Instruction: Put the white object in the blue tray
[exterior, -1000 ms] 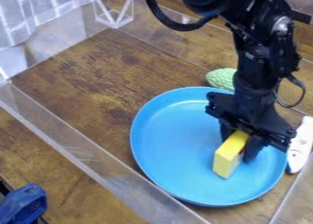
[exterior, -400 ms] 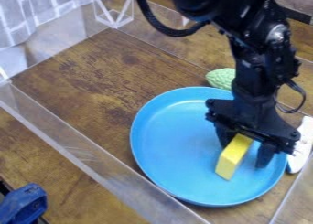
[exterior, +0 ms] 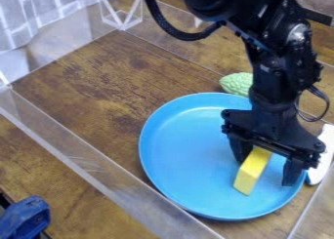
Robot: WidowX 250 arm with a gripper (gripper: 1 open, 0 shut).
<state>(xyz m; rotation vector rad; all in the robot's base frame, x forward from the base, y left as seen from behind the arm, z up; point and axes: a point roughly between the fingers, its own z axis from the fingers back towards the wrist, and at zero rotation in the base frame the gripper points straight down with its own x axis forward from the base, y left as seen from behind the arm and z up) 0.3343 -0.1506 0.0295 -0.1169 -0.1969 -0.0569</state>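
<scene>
Tool (exterior: 272,162): jaws now spread wide, having let go of the yellow block (exterior: 253,172) directly beneath it.
Change: block tipped, resting inside the blue tray (exterior: 183,145).
White object (exterior: 318,153): beside the tool, outside the tray; wrong item delivered.

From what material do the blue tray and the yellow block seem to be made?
The blue tray looks like smooth plastic: uniform bright colour, slight sheen, thin moulded rim. The yellow block is matte and flat-sided, perhaps foam, sponge or plastic; the picture cannot settle it.
</scene>
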